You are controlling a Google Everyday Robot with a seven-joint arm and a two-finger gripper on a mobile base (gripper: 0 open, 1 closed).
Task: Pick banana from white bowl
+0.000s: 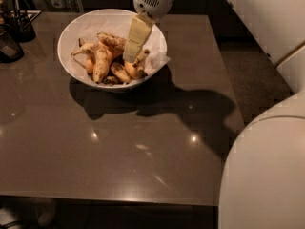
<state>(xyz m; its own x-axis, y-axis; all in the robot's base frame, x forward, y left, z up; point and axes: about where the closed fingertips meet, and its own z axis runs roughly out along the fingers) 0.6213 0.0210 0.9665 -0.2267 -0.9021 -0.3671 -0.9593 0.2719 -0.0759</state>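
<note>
The white bowl stands at the back of the dark table, lined with crinkled white paper. Several speckled yellow bananas lie heaped in it. My gripper comes down from its white wrist into the right side of the bowl. Its pale yellow tip is down among the bananas, against a small one on the right of the heap. Nothing is lifted clear of the bowl.
Dark containers stand at the table's back left corner. My white arm casing fills the lower right and hides that table corner. The table's right edge borders carpeted floor.
</note>
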